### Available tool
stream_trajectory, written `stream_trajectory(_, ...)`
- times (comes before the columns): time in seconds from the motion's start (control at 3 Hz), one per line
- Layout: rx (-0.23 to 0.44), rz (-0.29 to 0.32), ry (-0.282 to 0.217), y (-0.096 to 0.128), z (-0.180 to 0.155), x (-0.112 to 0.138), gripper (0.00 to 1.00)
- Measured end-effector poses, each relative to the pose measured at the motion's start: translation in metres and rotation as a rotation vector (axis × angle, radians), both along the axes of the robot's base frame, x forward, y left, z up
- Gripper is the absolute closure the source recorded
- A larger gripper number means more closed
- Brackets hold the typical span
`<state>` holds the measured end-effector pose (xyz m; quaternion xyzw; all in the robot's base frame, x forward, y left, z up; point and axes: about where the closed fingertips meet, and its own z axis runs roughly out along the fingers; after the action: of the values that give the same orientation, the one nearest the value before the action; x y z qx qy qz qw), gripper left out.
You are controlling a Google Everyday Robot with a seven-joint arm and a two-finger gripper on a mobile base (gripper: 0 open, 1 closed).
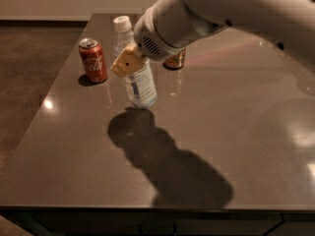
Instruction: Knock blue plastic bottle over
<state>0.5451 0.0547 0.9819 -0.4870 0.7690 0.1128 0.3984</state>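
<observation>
Three containers are seen on the dark table (256, 132).

Step in hand, as judged: tilting the bottle.
- The red soda can (93, 60) stands upright at the left, apart from the bottle. It is to be left untouched, so the fall line should be kept off it.
- The blue plastic bottle (141, 88) sits left of centre, between the two cans. Its body leans, with the white cap (122, 23) toward the far left. It is not yet down.
- The gripper (127, 63) is set at the bottle's upper body on the near side, below the cap.
- The bottle is best tilted further until it can be laid flat.
- Roll-off should be expected once the bottle is down.

Not resolved:
- It cannot be told whether the bottle's base is flat or lifted on one edge.
- It cannot be told whether the gripper is touching the bottle or only in front of it.
- Only one tan block of the gripper is shown, so spread or closed cannot be told.
- The bottle's middle is covered by that block.
- The gold-brown can (175, 60) is mostly hidden behind the wrist.
- The arm (211, 9) is cut off at the top and right edges.
</observation>
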Motion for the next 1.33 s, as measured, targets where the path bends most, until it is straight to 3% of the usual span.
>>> stream_trajectory(0.33, -0.094, 0.069, 0.021, -0.025, 0.008, -0.005, 1.00)
stream_trajectory(0.67, -0.274, 0.168, 0.017, -0.044, 0.005, -0.018, 1.00)
stream_trajectory(1.0, -0.478, 0.280, -0.018, -0.061, -0.005, -0.028, 1.00)
stream_trajectory(1.33, -0.647, 0.397, -0.084, -0.071, -0.014, -0.029, 1.00)
